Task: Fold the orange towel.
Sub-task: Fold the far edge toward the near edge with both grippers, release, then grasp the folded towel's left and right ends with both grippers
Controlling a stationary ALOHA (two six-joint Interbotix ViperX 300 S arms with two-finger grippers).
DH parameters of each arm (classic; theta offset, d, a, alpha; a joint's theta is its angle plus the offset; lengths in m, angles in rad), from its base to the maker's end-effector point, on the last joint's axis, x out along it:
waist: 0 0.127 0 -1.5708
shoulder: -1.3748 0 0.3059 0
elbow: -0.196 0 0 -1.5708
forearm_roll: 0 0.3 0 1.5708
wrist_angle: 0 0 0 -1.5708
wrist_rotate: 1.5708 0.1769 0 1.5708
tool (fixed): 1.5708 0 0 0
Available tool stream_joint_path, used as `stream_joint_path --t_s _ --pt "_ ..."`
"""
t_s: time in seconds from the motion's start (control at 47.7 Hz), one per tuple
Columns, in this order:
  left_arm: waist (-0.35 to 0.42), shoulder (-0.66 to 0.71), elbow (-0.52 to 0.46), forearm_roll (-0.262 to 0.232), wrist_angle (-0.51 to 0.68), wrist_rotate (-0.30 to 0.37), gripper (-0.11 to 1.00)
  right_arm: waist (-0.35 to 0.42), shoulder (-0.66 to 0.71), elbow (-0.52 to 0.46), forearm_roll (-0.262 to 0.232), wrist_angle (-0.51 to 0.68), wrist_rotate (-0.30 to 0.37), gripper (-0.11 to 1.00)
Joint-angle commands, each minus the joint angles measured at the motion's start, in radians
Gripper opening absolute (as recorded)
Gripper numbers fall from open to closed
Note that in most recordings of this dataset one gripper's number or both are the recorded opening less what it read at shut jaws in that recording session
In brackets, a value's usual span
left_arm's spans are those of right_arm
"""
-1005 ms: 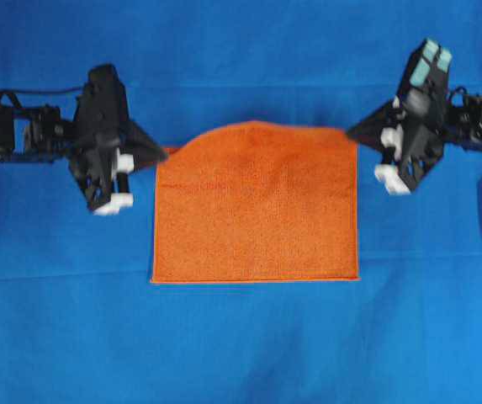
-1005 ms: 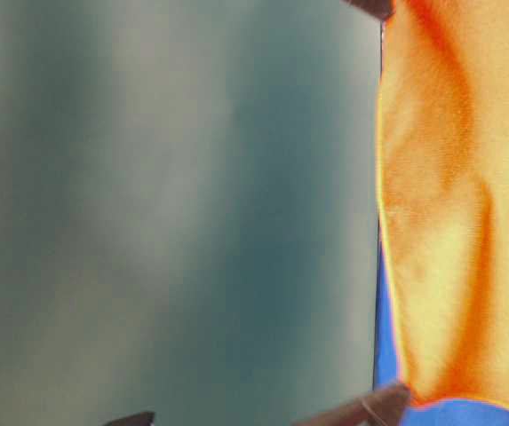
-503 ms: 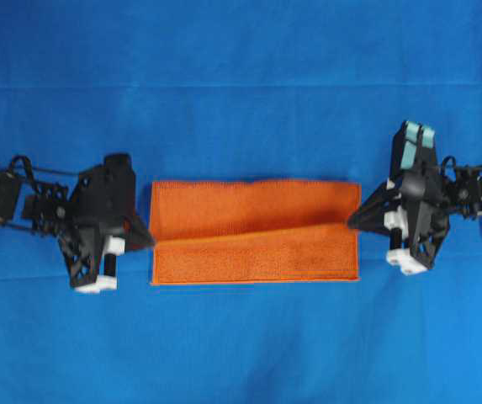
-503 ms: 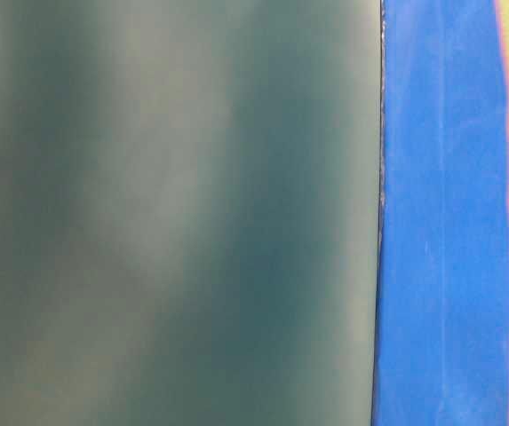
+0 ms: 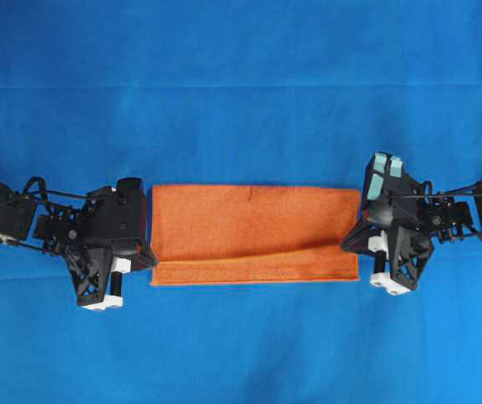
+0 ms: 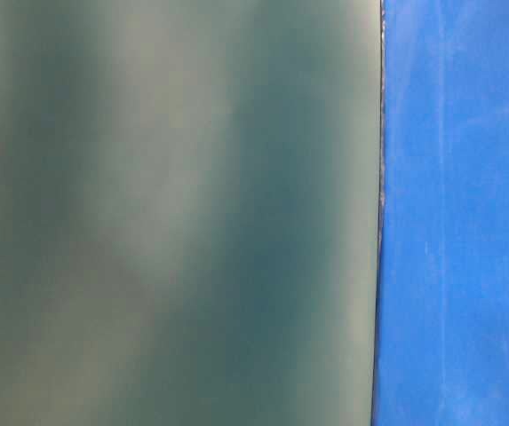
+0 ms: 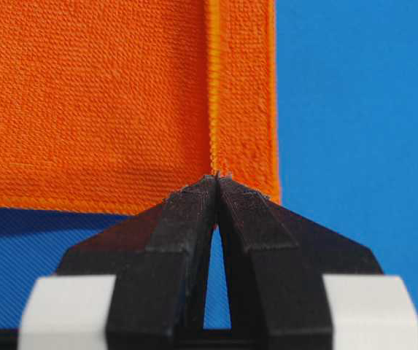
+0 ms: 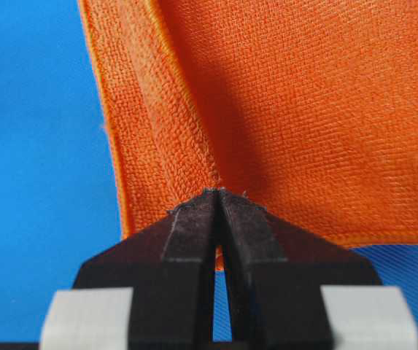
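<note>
The orange towel (image 5: 253, 227) lies doubled over on the blue covering, a wide flat strip with its upper layer stopping just short of the front edge. My left gripper (image 5: 150, 255) is shut on the upper layer's left corner. In the left wrist view its tips (image 7: 217, 177) pinch the hem of the towel (image 7: 92, 95). My right gripper (image 5: 348, 246) is shut on the right corner. The right wrist view shows its tips (image 8: 217, 192) biting the towel (image 8: 303, 109), whose upper layer rises slightly from the grip.
The blue table covering (image 5: 241, 84) runs all round the towel. A blurred dark surface (image 6: 174, 213) fills most of the table-level view, leaving a strip of blue (image 6: 449, 266) and a sliver of orange at the right edge.
Both grippers have carried the towel's far edge forward and down. The raised sheet is now laid over the front half. The arms have dropped toward the front corners.
</note>
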Motion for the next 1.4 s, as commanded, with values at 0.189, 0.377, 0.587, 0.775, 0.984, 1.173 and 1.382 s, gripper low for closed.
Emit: stream_joint_path --t_s 0.189,0.377,0.587,0.775,0.984,1.173,1.382 --pt "0.026 -0.002 -0.015 0.0 -0.041 0.0 0.04 0.008 -0.009 -0.021 0.006 -0.005 0.015 0.02" --pt "0.018 -0.04 -0.02 0.0 -0.009 -0.003 0.51 0.009 -0.057 -0.026 -0.003 0.023 0.005 0.53" --pt "0.063 -0.169 -0.006 0.003 0.028 0.044 0.81 -0.063 -0.193 0.003 -0.071 0.06 -0.002 0.6" --pt "0.179 -0.192 0.02 0.003 0.011 0.087 0.8 -0.206 -0.209 0.029 -0.104 0.067 -0.003 0.6" --pt "0.239 -0.14 0.023 0.003 -0.035 0.095 0.8 -0.23 -0.132 0.012 -0.133 0.063 -0.003 0.6" --pt "0.272 -0.009 0.018 0.003 -0.11 0.095 0.78 -0.236 -0.017 -0.006 -0.144 0.021 -0.003 0.6" --pt "0.272 0.049 0.017 0.002 -0.107 0.081 0.72 -0.236 0.055 -0.017 -0.141 0.012 -0.002 0.59"
